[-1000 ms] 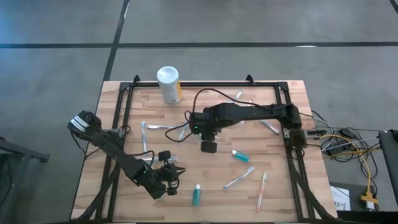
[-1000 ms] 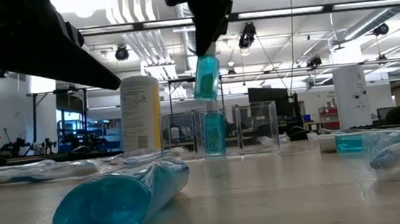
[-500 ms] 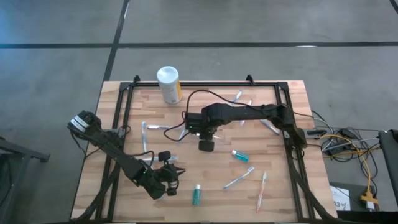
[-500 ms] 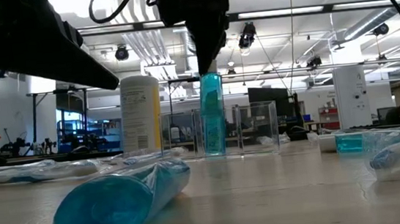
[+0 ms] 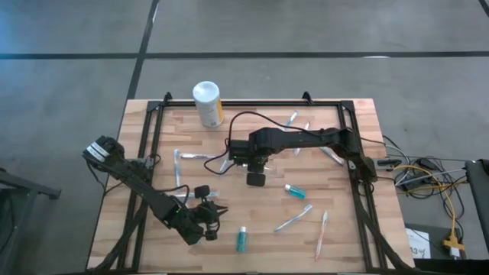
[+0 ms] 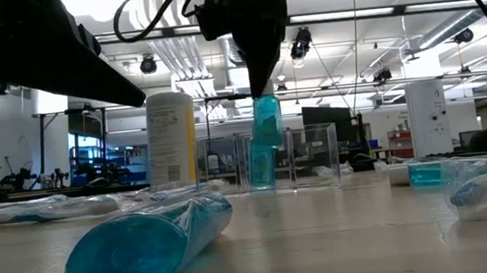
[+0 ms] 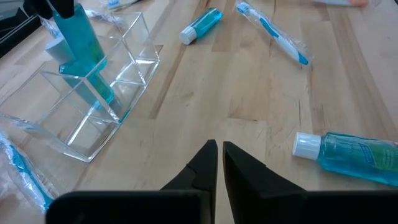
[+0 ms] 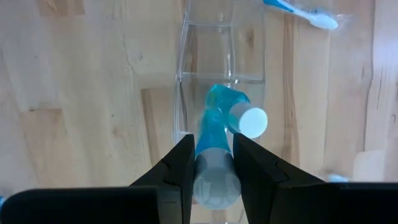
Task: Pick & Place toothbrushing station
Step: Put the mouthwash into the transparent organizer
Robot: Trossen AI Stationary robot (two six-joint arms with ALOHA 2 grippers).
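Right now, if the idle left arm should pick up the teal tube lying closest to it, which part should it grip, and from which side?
Probably the middle of the teal tube, coming straight down from above with the fingers across its width. It lies flat on the wooden table, apart from other items; its white cap offers less to hold. The left gripper, now shut, must open first.
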